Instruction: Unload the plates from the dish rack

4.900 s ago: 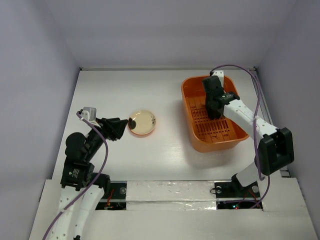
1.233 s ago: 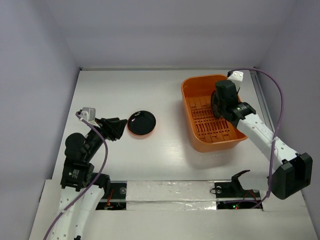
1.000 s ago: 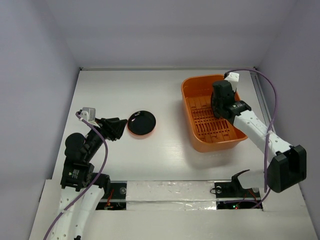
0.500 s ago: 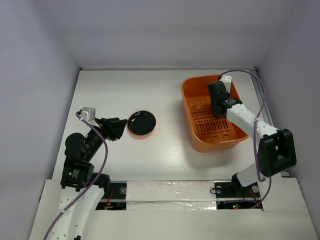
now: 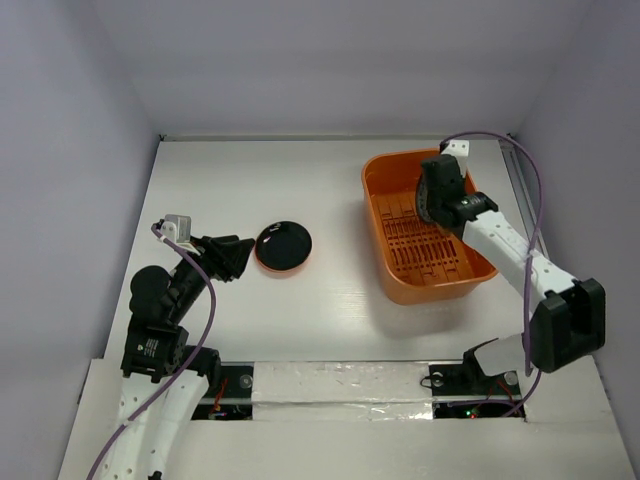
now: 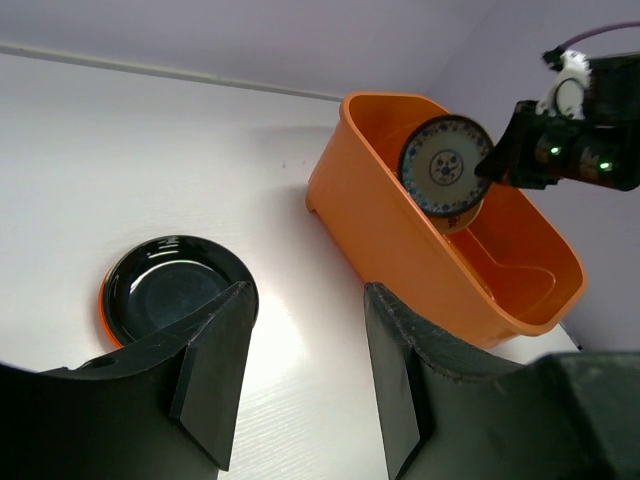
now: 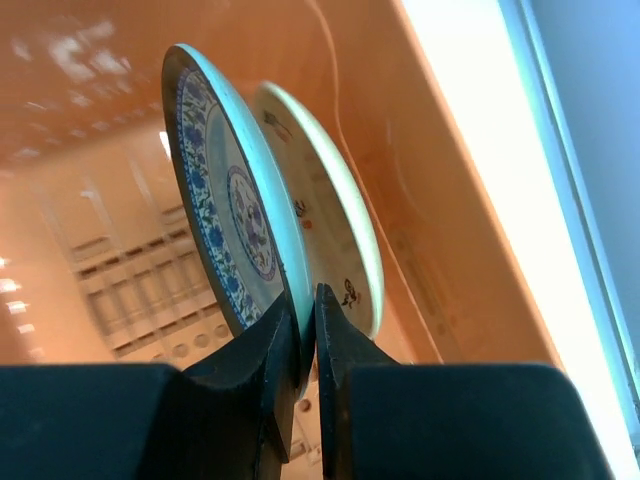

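The orange dish rack (image 5: 388, 268) stands at the right; it also shows in the left wrist view (image 6: 400, 240) and the right wrist view (image 7: 450, 190). My right gripper (image 5: 430, 200) (image 7: 308, 295) is inside it, shut on the rim of the blue-grey patterned plate (image 7: 215, 210) (image 6: 443, 165), which it holds on edge. The cream plate (image 7: 340, 225) stands just behind that one. A black plate (image 5: 283, 246) (image 6: 175, 295) lies on the orange-red plate (image 6: 105, 312) on the table. My left gripper (image 5: 248, 252) (image 6: 305, 300) is open and empty, just left of that stack.
White table with walls at the back and sides. The rack's ribbed, slotted floor (image 5: 430, 255) shows in front of the held plate. The right arm's purple cable (image 5: 530, 200) loops beside the rack's right wall.
A black plate now lies on the orange-red one on the table. In the last half second my right gripper has shifted slightly toward the rack's back. The left arm has not moved.
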### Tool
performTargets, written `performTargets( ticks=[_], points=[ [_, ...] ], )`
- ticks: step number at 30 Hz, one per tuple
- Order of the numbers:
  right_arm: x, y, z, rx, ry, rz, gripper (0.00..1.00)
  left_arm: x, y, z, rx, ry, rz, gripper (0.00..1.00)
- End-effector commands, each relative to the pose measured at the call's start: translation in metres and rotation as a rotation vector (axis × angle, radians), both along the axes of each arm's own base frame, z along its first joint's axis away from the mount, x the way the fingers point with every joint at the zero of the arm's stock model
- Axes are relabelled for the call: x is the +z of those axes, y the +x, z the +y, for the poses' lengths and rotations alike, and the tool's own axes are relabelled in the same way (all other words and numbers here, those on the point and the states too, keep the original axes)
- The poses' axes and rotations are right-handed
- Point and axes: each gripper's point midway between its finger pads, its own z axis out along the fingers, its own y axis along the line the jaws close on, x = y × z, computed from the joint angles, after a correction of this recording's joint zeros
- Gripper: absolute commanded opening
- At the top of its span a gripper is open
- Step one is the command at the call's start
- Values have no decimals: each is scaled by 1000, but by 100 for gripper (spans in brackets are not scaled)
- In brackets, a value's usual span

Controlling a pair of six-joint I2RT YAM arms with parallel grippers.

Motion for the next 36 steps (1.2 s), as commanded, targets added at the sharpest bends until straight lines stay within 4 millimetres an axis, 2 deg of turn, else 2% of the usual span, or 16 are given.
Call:
performTargets(
  ticks=[1,4,7,10,13,16,17,19,20,22,23,24,26,27,29,36],
  points=[
    [77,-2,10,32,50,-179,7,10,0,0,-1,-11,-46,45],
    [112,-15,10,52,90,-254,3,10,0,0,-1,-12,-47,45],
    [148,-30,26,137,191,-351,1,10,-1,0,-4,-12,-46,45],
    [180,-44,60,300,355,-451,0,9,0,0,-2,-12,-44,45],
    [186,-54,121,518,518,-455,0,9,0,0,-4,-12,-43,45],
    [173,-61,178,631,586,-396,0,9,0,0,-2,-13,-42,45],
    [149,-52,200,647,579,-329,0,9,0,0,-4,-11,-41,45],
    [143,-61,249,744,635,-286,0,8,1,0,-1,-11,-41,45],
    [120,-57,271,763,633,-232,0,9,1,0,-1,-11,-41,45],
    [119,-64,310,833,695,-221,0,9,1,0,1,-11,-41,45],
    [94,-59,327,838,690,-166,0,9,1,0,-1,-11,-41,45],
    [91,-59,340,847,717,-154,0,9,1,0,-1,-11,-41,45],
    [82,-55,358,853,737,-138,0,9,0,0,-1,-12,-43,45],
    [63,-52,369,848,753,-94,0,9,0,0,-1,-12,-43,45],
    [52,-49,378,844,770,-70,0,10,-1,0,-4,-11,-46,45],
    [-11,-37,385,764,738,17,3,12,-2,0,-5,-12,-55,45]
  ],
)
